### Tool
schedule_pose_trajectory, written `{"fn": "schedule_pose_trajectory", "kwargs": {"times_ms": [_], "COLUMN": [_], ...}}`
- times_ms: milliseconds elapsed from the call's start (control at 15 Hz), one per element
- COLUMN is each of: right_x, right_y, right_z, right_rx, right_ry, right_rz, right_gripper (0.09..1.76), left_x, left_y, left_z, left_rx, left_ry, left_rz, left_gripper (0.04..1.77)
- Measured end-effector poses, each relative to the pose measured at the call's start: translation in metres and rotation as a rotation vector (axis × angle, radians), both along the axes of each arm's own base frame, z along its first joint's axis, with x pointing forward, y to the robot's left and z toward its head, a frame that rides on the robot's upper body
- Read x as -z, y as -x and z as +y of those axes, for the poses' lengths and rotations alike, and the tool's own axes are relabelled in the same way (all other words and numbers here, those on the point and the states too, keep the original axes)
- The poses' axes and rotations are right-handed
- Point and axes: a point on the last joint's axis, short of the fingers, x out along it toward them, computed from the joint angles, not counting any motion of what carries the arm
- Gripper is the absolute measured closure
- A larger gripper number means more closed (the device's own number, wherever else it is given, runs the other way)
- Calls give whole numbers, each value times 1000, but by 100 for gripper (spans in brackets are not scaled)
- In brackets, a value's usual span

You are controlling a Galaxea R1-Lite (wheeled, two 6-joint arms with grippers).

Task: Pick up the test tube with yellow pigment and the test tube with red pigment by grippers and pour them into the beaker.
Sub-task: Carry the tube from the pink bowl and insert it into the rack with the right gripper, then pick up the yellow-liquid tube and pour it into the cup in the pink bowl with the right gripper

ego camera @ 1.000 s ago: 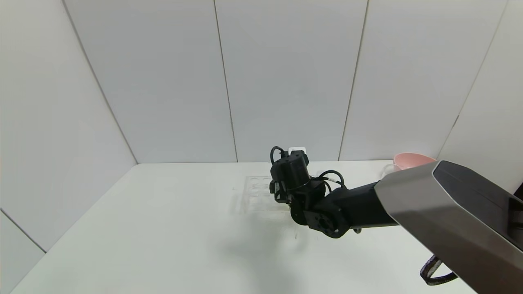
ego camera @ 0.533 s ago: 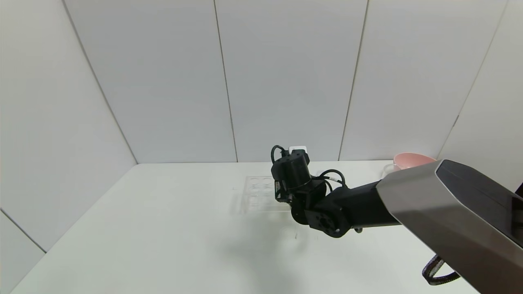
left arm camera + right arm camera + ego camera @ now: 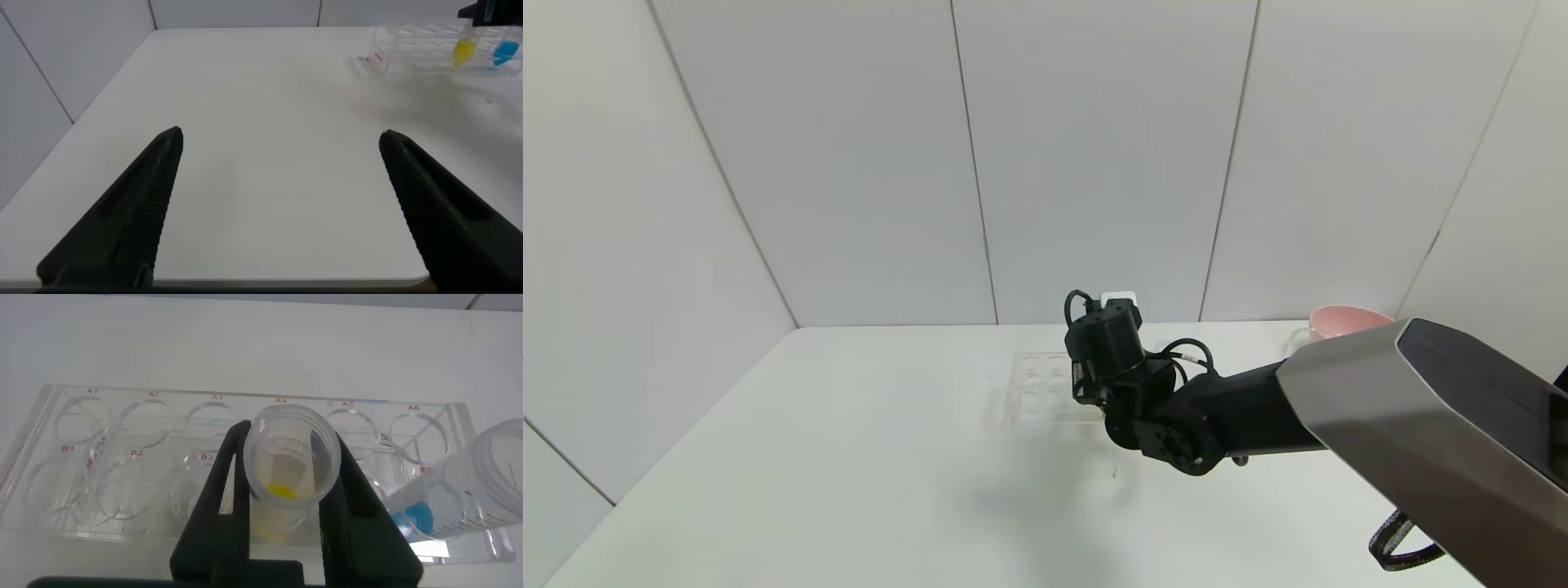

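Note:
My right gripper is shut on the test tube with yellow pigment, which stands upright at the clear rack near slot A4. In the head view my right wrist hangs over the rack and hides the tubes. The left wrist view shows the yellow tube in the rack far off. My left gripper is open and empty, well above the table near its front edge. The test tube with red pigment is out of view. I cannot make out the beaker.
A tube with blue liquid leans in the rack beside the yellow one and also shows in the left wrist view. A pink bowl stands at the back right, behind my right arm. White walls enclose the table.
My right wrist has stayed in place over the rack. Nothing has visibly moved.

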Motion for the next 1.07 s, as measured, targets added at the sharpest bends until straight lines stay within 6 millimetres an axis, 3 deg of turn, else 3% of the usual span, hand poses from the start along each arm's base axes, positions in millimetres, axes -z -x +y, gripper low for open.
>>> {"fn": "schedule_pose_trajectory", "kwargs": {"times_ms": [467, 1067], "right_x": [-8, -66], "right_y": [1, 14], "right_z": [-1, -11], "right_rx": [-3, -31], "right_ry": [1, 0], "right_rz": [-10, -90], "right_gripper": [131, 131], "left_x": [0, 0], "left_y": [0, 0], "left_z": [0, 0], "left_rx": [0, 0], "left_ry": [0, 0], "left_rz": [0, 0], "left_gripper": [9, 9]}}
